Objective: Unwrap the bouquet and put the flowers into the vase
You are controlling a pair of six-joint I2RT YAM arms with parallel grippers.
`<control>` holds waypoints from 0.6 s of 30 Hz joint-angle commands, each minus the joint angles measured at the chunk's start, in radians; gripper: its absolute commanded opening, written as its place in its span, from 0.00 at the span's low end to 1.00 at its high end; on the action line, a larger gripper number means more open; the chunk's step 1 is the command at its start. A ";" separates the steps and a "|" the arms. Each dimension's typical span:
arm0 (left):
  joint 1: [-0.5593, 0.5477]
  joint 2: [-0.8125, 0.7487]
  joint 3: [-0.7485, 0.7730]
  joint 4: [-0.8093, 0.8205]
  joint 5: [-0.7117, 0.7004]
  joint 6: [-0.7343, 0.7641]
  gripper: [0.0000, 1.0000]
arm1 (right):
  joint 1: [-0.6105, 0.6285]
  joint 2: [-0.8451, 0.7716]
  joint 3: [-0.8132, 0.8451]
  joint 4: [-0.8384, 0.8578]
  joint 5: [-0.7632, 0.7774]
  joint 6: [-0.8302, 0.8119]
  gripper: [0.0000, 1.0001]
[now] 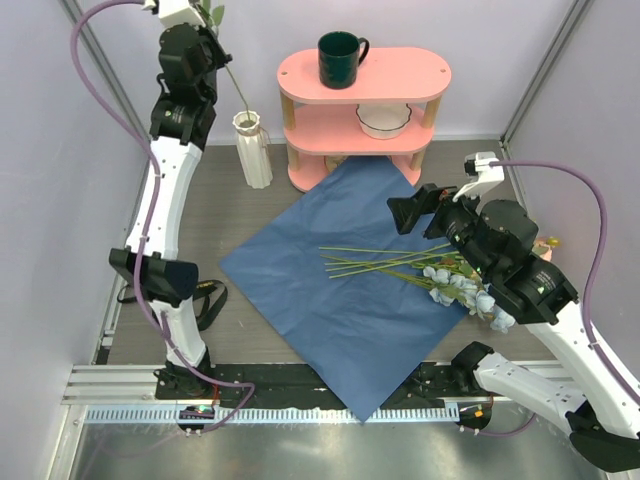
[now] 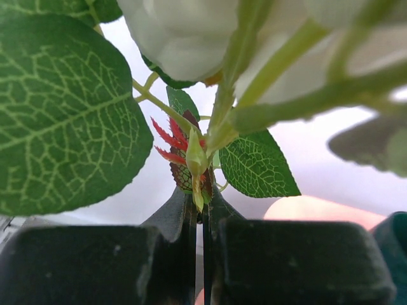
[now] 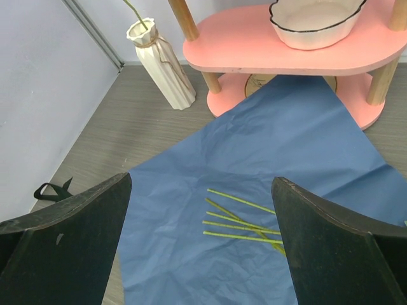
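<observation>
The cream ribbed vase [image 1: 252,150] stands at the back left of the table, also in the right wrist view [image 3: 162,70]. High above it my left gripper [image 1: 206,22] is shut on one flower's thin green stem [image 1: 234,82], whose lower end sits in the vase mouth. The left wrist view shows the jaws pinched on that stem [image 2: 202,190], under green leaves and a cream bloom [image 2: 184,38]. The blue paper [image 1: 330,300] lies spread flat. Several flowers lie on it, bare stems [image 1: 370,260] pointing left and pale blue blooms [image 1: 455,285] at the right. My right gripper [image 1: 415,212] hovers open over the stems [image 3: 245,219].
A pink three-tier shelf [image 1: 300,75] stands at the back, with a dark green mug [image 1: 340,58] on top and a white bowl [image 1: 383,120] on its middle tier. A black ribbon-like strip [image 1: 208,300] lies on the floor by the left arm. Walls close both sides.
</observation>
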 commanded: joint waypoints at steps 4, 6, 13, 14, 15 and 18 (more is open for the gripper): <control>0.023 0.078 0.037 -0.052 -0.036 -0.036 0.01 | 0.002 -0.023 -0.022 -0.007 0.014 0.033 0.98; 0.026 0.091 0.034 -0.057 -0.035 -0.043 0.02 | 0.002 -0.024 -0.025 -0.016 0.020 0.036 0.98; 0.037 0.124 0.014 -0.081 -0.029 -0.055 0.06 | 0.002 -0.017 -0.025 -0.029 0.020 0.056 0.98; 0.038 0.127 0.011 -0.080 -0.026 -0.060 0.06 | 0.002 -0.018 -0.025 -0.030 0.019 0.056 0.98; 0.041 0.130 0.009 -0.081 -0.023 -0.063 0.09 | 0.000 -0.014 -0.023 -0.035 0.019 0.059 0.98; 0.046 0.148 0.018 -0.090 -0.012 -0.069 0.14 | 0.002 -0.010 -0.022 -0.041 0.020 0.066 0.98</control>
